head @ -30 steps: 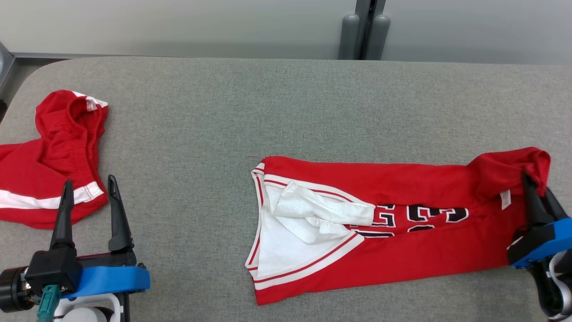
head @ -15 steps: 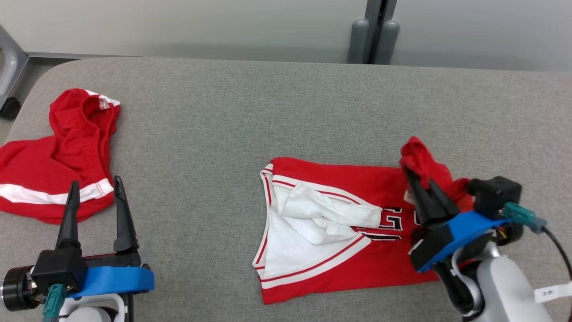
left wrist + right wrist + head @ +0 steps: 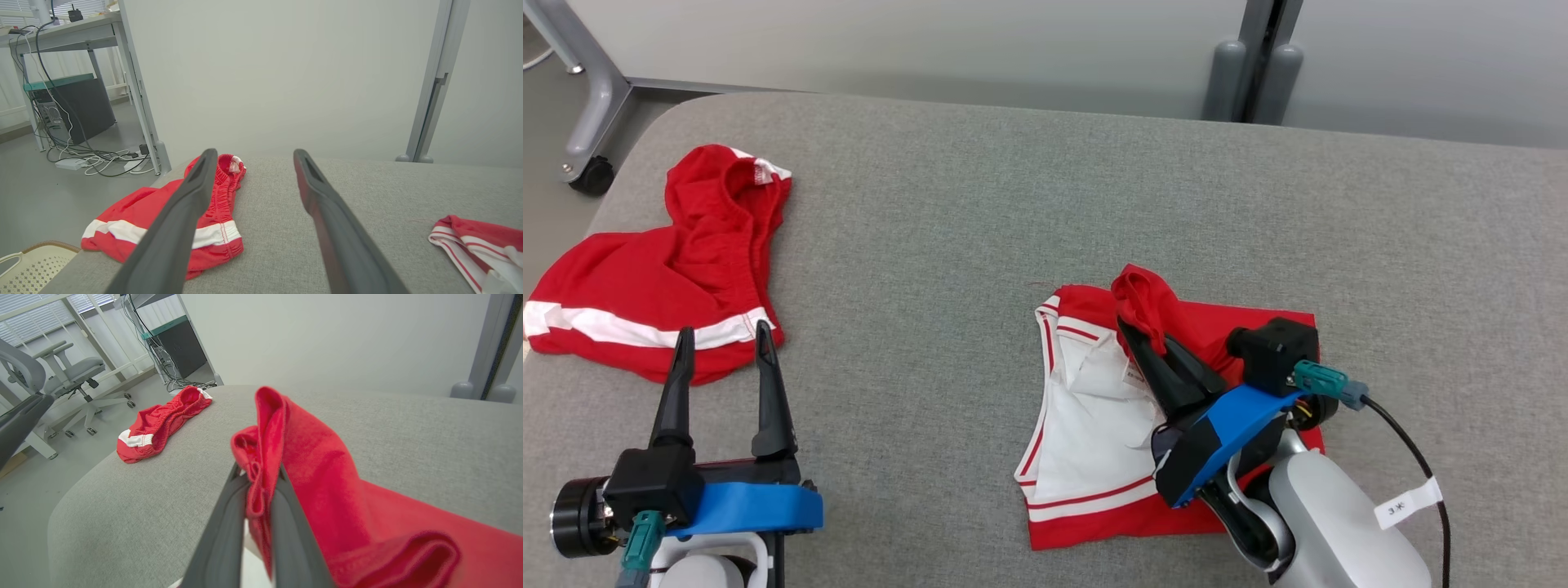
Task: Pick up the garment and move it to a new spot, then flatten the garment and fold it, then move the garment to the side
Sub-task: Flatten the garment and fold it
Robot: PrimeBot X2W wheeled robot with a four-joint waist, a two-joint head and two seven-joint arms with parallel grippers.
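Observation:
The garment [image 3: 1086, 425], a red jersey with white lining and red-and-white trim, lies on the grey table [image 3: 947, 237] right of centre, doubled over on itself. My right gripper [image 3: 1143, 333] is shut on its red hem, holding that bunched edge a little above the jersey's left half. The right wrist view shows the red cloth [image 3: 318, 469] pinched between the fingers of the right gripper [image 3: 258, 473] and draping away to the right. My left gripper [image 3: 723, 328] stands open and empty at the lower left, well apart from the jersey. The left gripper [image 3: 254, 152] has nothing between its fingers, and the jersey's trimmed edge [image 3: 470, 241] lies far right.
Red shorts [image 3: 670, 269] with a white stripe lie crumpled at the table's left edge, just beyond my left fingertips. A grey post [image 3: 1258, 73] stands behind the table. A table leg on a caster [image 3: 592, 155] is at the far left; an office chair [image 3: 61, 371] stands on the floor.
My right gripper has carried the jersey's right end leftward over its body, so the jersey lies about half as long. The head camera has also shifted. The left gripper stayed open.

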